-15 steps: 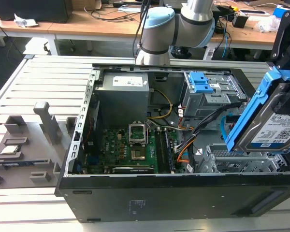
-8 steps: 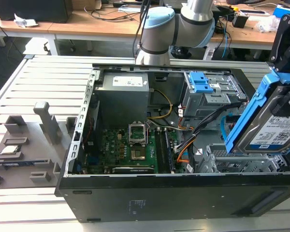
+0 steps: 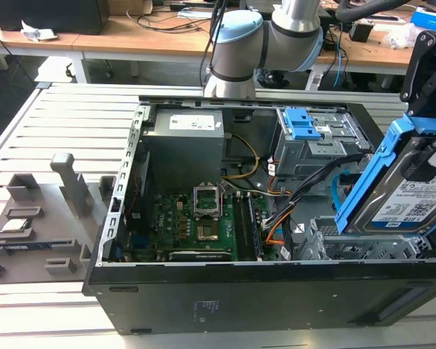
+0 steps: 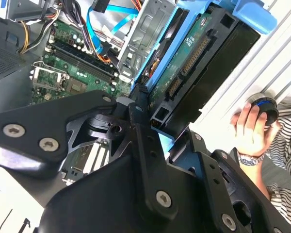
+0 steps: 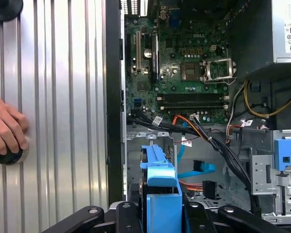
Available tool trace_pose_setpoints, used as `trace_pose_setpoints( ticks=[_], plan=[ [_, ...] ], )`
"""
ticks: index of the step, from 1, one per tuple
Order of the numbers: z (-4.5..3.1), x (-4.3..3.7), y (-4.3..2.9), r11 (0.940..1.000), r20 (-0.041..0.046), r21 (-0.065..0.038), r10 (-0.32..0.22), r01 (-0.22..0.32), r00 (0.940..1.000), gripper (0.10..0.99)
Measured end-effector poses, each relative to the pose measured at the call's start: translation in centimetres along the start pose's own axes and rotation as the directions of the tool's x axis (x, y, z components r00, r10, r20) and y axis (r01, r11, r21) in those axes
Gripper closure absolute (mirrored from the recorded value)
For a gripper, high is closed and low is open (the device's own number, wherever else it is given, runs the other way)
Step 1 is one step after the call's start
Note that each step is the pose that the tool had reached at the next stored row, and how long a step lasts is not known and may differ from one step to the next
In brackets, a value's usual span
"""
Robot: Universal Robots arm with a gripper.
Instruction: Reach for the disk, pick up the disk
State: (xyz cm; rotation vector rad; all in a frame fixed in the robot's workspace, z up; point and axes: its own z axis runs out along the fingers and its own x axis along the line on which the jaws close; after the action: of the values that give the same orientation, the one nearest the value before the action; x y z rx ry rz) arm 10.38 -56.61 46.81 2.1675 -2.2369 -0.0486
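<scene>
The disk (image 3: 410, 200), a silver hard drive with a white-and-blue label in a blue plastic bracket (image 3: 370, 182), hangs tilted above the grey drive bay (image 3: 363, 243) at the exterior view's right. My black gripper (image 3: 430, 153) is shut on its upper end. In the second wrist view the disk's green underside (image 4: 184, 63) and blue bracket (image 4: 254, 14) run between my fingers (image 4: 138, 114). The first wrist view looks down the bracket's edge (image 5: 159, 167), with my gripper (image 5: 162, 211) closed around it.
The open black computer case (image 3: 225, 302) lies on a slatted metal table (image 3: 58, 123), holding the motherboard (image 3: 196, 225), power supply (image 3: 185, 149), cables (image 3: 312, 189) and a grey drive cage with blue latches (image 3: 301, 123). A grey fixture (image 3: 36, 218) stands left. A person's hand (image 5: 5, 128) rests on a knob.
</scene>
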Motion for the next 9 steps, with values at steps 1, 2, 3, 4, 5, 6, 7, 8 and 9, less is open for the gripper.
trace_pose_setpoints(
  ticks=[1, 2, 3, 4, 5, 6, 7, 8, 9],
  plan=[
    [0.04, 0.00, 0.00, 1.0000, 0.0000, 0.000, 0.000, 0.000, 1.0000, 0.718],
    [0.11, 0.00, 0.00, 1.0000, 0.0000, 0.000, 0.000, 0.000, 1.0000, 0.718],
    [0.20, 0.00, -0.01, 1.0000, 0.0000, 0.000, 0.000, 0.000, 1.0000, 0.718],
    [0.30, 0.00, -0.01, 1.0000, 0.0001, -0.001, 0.000, 0.000, 1.0000, 0.718],
    [0.44, 0.00, -0.02, 1.0000, 0.0000, -0.001, 0.000, 0.000, 1.0000, 0.718],
    [0.61, 0.00, -0.03, 1.0000, 0.0000, -0.001, 0.000, 0.000, 1.0000, 0.718],
    [0.76, 0.00, -0.03, 1.0000, 0.0001, -0.001, 0.000, 0.000, 1.0000, 0.718],
    [0.91, 0.00, -0.04, 1.0000, 0.0000, -0.001, 0.000, 0.000, 1.0000, 0.718],
    [1.02, 0.00, -0.04, 1.0000, 0.0000, -0.001, 0.000, 0.000, 1.0000, 0.718]
  ],
)
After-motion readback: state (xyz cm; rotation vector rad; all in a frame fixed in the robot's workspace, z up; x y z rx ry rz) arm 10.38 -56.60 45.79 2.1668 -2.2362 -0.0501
